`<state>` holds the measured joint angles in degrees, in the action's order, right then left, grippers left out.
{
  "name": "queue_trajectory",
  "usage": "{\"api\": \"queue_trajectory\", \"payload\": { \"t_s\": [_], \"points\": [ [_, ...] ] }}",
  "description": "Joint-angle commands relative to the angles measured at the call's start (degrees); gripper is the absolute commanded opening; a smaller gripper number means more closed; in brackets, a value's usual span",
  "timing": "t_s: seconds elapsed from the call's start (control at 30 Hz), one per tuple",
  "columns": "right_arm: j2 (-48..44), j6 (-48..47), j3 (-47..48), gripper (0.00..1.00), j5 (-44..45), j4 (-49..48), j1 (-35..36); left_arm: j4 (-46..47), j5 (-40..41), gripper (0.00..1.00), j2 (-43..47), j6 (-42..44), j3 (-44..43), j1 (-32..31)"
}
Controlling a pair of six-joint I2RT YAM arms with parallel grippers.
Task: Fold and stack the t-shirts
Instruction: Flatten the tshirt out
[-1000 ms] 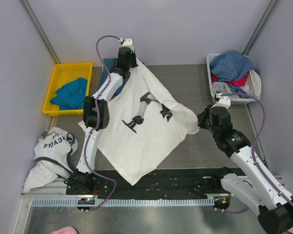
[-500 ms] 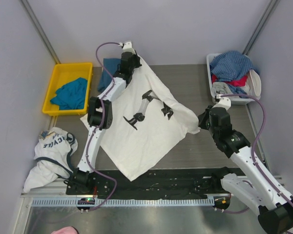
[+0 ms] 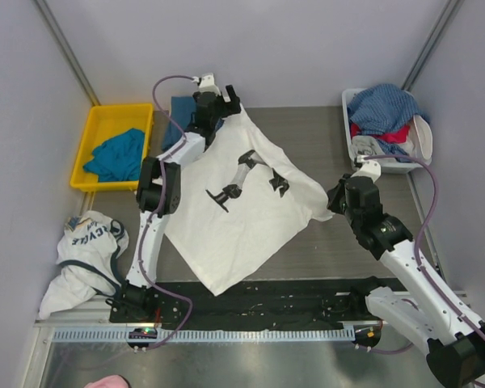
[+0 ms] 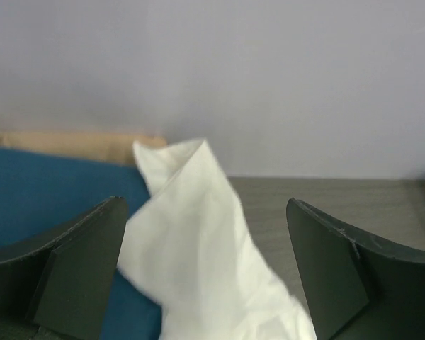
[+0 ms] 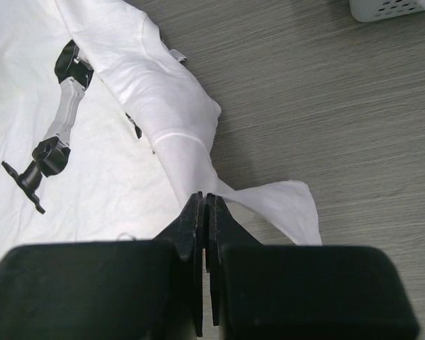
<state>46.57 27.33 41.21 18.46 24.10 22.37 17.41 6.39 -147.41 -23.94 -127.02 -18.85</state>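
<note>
The large white t-shirt [image 3: 242, 218] with black graphic marks lies spread at a slant across the middle of the table. Its far corner [image 4: 198, 234] rests loose between the fingers of my left gripper [image 4: 205, 262], which is open at the back of the table [image 3: 229, 101]. A dark blue t-shirt [image 3: 180, 113] lies under that arm, partly covered by the white one and seen as a blue patch [image 4: 42, 191]. My right gripper [image 5: 207, 202] is shut on the white shirt's right edge [image 3: 333, 198], where the cloth [image 5: 177, 134] bunches into a fold.
A yellow bin [image 3: 89, 129] holding a teal cloth [image 3: 121, 153] stands at the back left. A white basket [image 3: 385, 166] of blue and red clothes stands at the back right. A white lettered garment [image 3: 85, 250] lies crumpled at the left. A black mat [image 3: 267, 303] lines the near edge.
My left gripper has opened and let go of the white shirt's far corner. The shirt has slid slightly right. The right gripper keeps its hold.
</note>
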Motion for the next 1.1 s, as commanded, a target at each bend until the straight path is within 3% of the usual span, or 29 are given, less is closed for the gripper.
{"api": "queue_trajectory", "payload": {
  "t_s": [0.0,0.03,0.07,0.13,0.17,0.23,0.37,0.47,0.5,0.73,1.07],
  "points": [
    [-0.16,-0.26,0.01,0.01,0.7,-3.35,-0.05,1.67,2.82,1.0,18.62,1.61,14.31,-0.39],
    [-0.25,-0.17,0.1,0.01,0.7,-3.36,-0.05,0.18,4.58,1.0,26.22,2.58,17.48,-1.44],
    [-0.25,-0.09,0.1,0.01,0.79,-3.27,-0.05,-3.57,6.16,1.0,29.78,4.59,24.38,-2.15],
    [0.19,0.18,0.45,0.01,0.44,-3.09,-0.05,-8.59,10.29,1.0,37.25,5.31,30.05,-4.77],
    [0.71,0.35,0.54,0.01,0.26,-2.83,-0.05,-15.84,11.18,1.0,43.73,4.96,34.34,-5.83],
    [2.2,0.7,0.8,0.01,-1.05,-2.57,0.13,-25.7,14.67,1.0,49.3,3.38,39.55,-9.77],
    [2.92,1.14,1.5,0.01,-4.13,-1.69,0.04,-35.93,21.37,1.0,63.26,3.38,53.17,-18.57],
    [1.87,0.79,1.33,0.01,-4.75,-0.98,0.22,-40.87,24.01,1.0,72.14,-1.61,64.24,-24.64],
    [1.6,0.71,1.15,0.01,-4.66,-0.81,0.22,-41.4,24.1,0.99,74.09,-3.28,69.84,-27.18],
    [0.28,0.62,1.24,0.01,-6.06,0.95,0.39,-50.0,28.32,0.99,85.53,-20.16,84.29,-37.91],
    [-0.69,0.7,0.89,0.01,-5.8,2.44,0.39,-61.0,32.54,1.0,87.12,-36.85,86.94,-56.18]
  ]
}}
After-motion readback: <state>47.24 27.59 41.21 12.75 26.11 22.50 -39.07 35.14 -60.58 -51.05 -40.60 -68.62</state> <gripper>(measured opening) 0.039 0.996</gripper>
